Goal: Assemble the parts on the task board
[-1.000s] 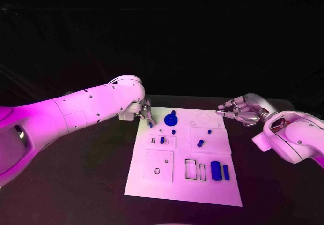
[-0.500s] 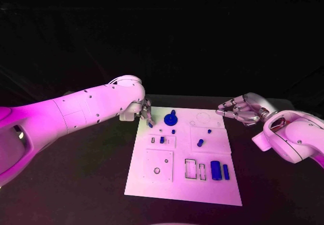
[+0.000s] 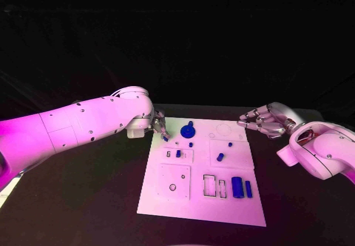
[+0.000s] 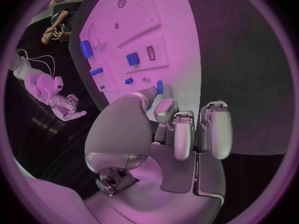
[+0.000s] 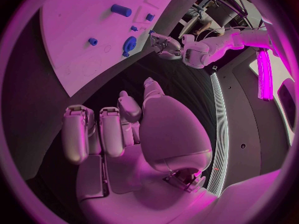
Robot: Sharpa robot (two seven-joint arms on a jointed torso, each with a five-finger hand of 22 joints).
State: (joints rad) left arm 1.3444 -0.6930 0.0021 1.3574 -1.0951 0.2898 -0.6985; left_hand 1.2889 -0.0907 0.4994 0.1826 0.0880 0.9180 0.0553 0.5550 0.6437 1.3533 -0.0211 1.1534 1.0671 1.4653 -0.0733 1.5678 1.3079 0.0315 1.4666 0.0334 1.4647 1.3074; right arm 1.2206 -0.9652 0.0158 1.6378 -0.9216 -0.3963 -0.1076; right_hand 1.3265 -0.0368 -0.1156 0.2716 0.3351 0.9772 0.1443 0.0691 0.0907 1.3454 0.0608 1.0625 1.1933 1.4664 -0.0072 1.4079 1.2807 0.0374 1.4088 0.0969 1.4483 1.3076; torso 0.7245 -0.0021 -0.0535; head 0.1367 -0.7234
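Left hand (image 3: 158, 127): at the task board's (image 3: 199, 207) far left corner, pinching a small blue part (image 4: 160, 86) between thumb and fingertip.
Right hand (image 3: 261, 121): off the board's far right corner (fingers curled in, holding nothing).
Blue gear (image 3: 188, 130): on the board, just beside the left hand.

The left hand (image 3: 158, 126) hangs at the far left corner of the board (image 3: 201, 212), its fingertips pinching a small blue part (image 4: 160, 86); the round blue gear (image 3: 188, 130) stands just beside them on the board side, the nearest thing in the way. The right hand (image 3: 262, 122) hovers off the board's far right corner, fingers curled, over bare table (image 3: 89, 195). Between the hands the gear and low blue pegs (image 3: 229, 144) rise. Nearer the robot, the blue cylinder (image 3: 237, 186) stands well apart from both.
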